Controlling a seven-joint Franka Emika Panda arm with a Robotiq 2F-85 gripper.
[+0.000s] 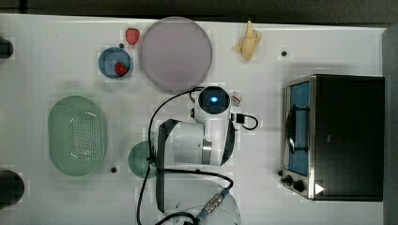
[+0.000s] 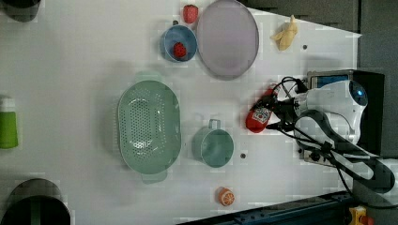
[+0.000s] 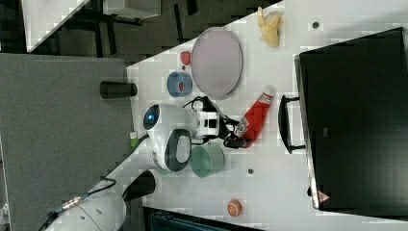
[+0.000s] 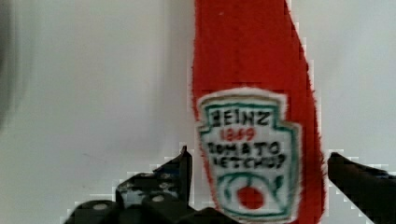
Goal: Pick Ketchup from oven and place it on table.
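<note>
The ketchup (image 3: 255, 115) is a red bottle with a white label and white cap. It lies on its side on the white table (image 3: 288, 192), between the plate and the oven (image 3: 356, 120), cap toward the plate. My gripper (image 3: 235, 137) straddles its wide base. In the wrist view the gripper (image 4: 259, 161) stands open, with a dark finger on each side of the ketchup (image 4: 254, 70) and a slim gap at both. From the left view, the ketchup (image 2: 259, 115) rests just off the oven (image 2: 328, 77). The arm hides most of the bottle in the top view, where its cap (image 1: 237, 98) shows.
A purple plate (image 1: 175, 53), a blue bowl (image 1: 115, 62) with a strawberry, a loose strawberry (image 1: 132, 35) and a banana (image 1: 248, 42) lie on the far side. A green colander (image 1: 76, 135) and teal mug (image 3: 207, 160) sit near the arm. An orange (image 3: 234, 207) lies by the edge.
</note>
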